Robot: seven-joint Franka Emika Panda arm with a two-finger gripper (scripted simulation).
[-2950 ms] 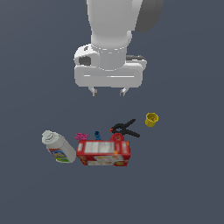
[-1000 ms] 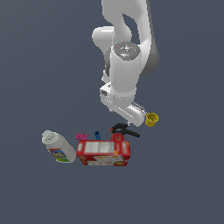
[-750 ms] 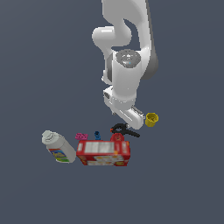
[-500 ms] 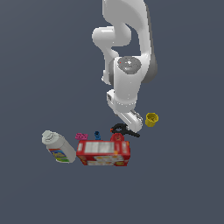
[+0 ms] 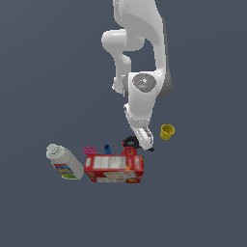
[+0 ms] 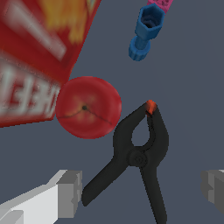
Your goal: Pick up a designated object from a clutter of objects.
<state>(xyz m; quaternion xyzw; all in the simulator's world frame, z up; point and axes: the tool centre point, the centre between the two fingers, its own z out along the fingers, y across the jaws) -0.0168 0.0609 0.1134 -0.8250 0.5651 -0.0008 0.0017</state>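
Fingers (image 6: 70, 192) astride black clamp (image 6: 139, 157) handles

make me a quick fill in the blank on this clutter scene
1. The black clamp has ____ jaw tips.
2. The tool is ____, a finger on each side of the clamp's handles.
3. The round red piece lies between the clamp and the ____ box.
4. The cup is ____.

Missing words: red-orange; open; red; yellow

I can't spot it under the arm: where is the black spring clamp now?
The black spring clamp lies on the floor directly below the hand, beside the round red piece next to the red box.
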